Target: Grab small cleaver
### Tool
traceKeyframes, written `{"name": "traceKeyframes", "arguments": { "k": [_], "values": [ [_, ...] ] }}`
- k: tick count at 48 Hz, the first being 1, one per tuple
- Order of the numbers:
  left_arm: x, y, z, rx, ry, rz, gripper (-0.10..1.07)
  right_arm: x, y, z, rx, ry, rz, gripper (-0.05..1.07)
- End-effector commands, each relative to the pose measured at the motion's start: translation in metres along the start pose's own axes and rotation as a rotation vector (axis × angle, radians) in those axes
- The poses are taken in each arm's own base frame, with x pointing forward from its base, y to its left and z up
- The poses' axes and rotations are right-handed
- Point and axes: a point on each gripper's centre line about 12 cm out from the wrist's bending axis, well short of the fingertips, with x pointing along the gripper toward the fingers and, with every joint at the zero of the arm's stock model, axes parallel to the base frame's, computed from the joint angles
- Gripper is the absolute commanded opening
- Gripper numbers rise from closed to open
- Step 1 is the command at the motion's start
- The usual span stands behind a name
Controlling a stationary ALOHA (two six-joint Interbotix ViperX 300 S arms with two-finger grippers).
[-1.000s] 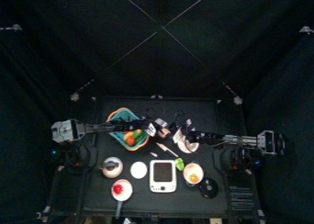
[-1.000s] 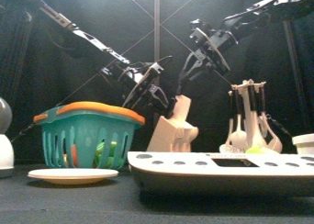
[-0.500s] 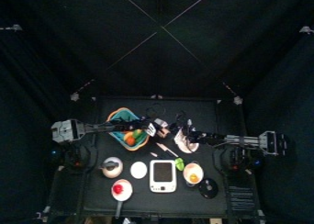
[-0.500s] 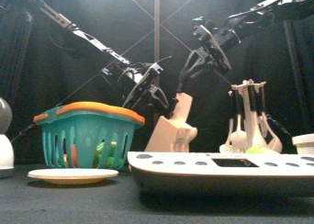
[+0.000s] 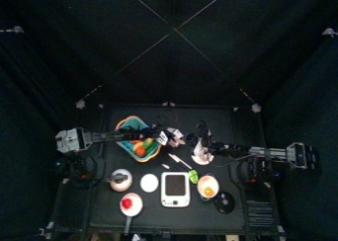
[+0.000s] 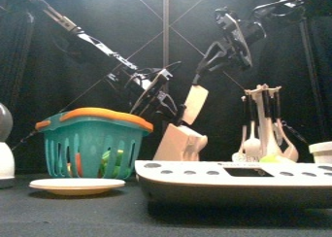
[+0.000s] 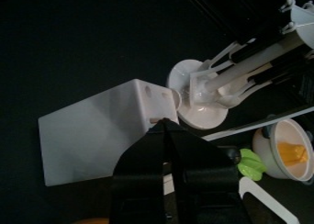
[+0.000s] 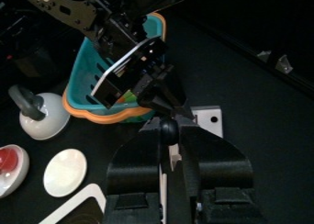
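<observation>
The small cleaver (image 6: pixel 195 104) hangs tilted in the air, its pale blade just above the wooden knife block (image 6: pixel 181 143). My right gripper (image 6: pixel 215 64) is shut on its handle, and in the right wrist view the thin handle runs between the fingers (image 8: pixel 145 154) with the blade (image 8: pixel 210 120) beyond them. Just left of the block and higher hangs my left gripper (image 6: pixel 161 91). In the left wrist view its jaws (image 7: pixel 166 127) meet in a point at the pale block's (image 7: pixel 98 131) edge. From above, both grippers meet near the table's middle, around the cleaver (image 5: pixel 201 139).
A teal basket with an orange rim (image 6: pixel 85 140) stands left of the block, with a white plate (image 6: pixel 77 186) in front of it. A white scale (image 6: pixel 236 173) fills the near right. A utensil holder (image 6: pixel 261 129) stands behind it.
My right gripper has risen and moved to the right, drawing the cleaver up out of the knife block. The left arm has stayed where it was.
</observation>
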Motion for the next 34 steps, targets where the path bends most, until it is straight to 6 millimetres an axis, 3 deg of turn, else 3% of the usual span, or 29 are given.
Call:
{"name": "traceKeyframes", "arguments": {
  "k": [1,16,34],
  "values": [
    [-0.004,-0.001,0.006,0.038,-0.018,0.000,0.35,-0.009,-0.001,0.006,0.011,-0.027,0.012,0.38],
    [-0.029,-0.010,0.038,0.106,-0.205,-0.001,0.35,-0.015,-0.008,-0.002,0.030,-0.019,0.001,0.38],
    [-0.034,-0.019,0.035,0.144,-0.245,-0.012,0.35,-0.017,-0.007,-0.006,0.043,-0.009,0.008,0.38]
  ]
}}
